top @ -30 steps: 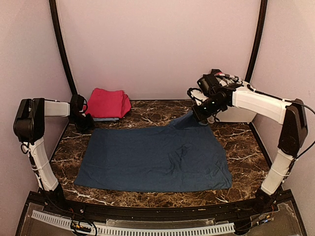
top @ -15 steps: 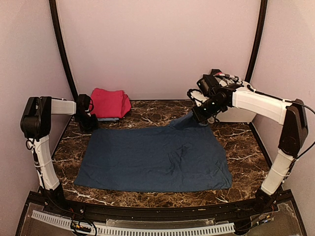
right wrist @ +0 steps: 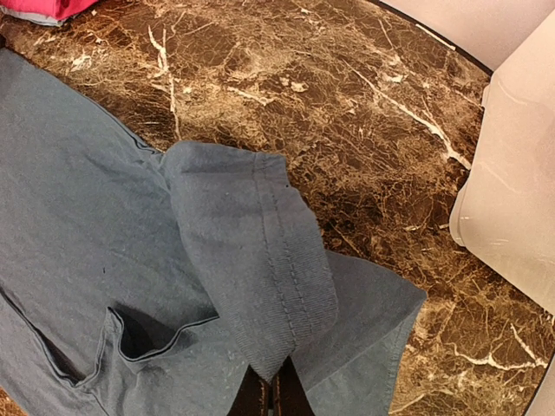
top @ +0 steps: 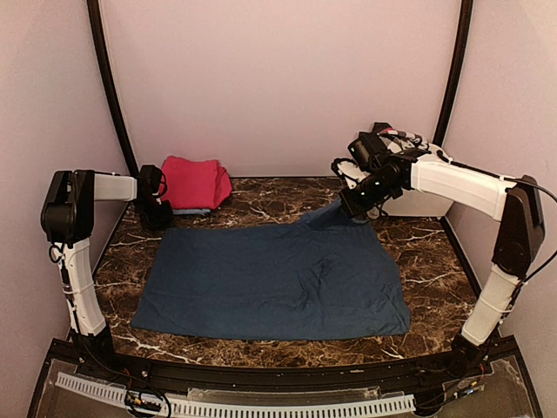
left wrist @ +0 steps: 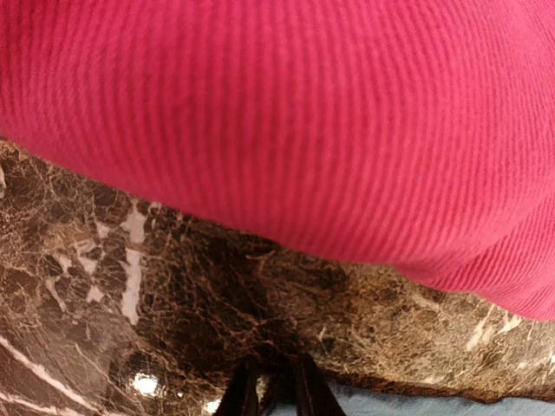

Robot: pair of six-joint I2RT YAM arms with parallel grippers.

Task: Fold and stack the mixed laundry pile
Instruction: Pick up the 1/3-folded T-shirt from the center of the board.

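Navy sheet (top: 278,279) is spread flat on the tabletop (top: 435,252), far-right corner lifted and pinched in the right hand (top: 358,211). Folded pink cloth (top: 191,183) sits back-left, left hand (top: 157,218) just beside it, that one's nearly closed.

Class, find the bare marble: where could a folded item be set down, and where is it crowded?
Free: far-centre marble between pink cloth and right gripper; the strip right of navy sheet, up to the white tub. Crowded: the middle, under the sheet.
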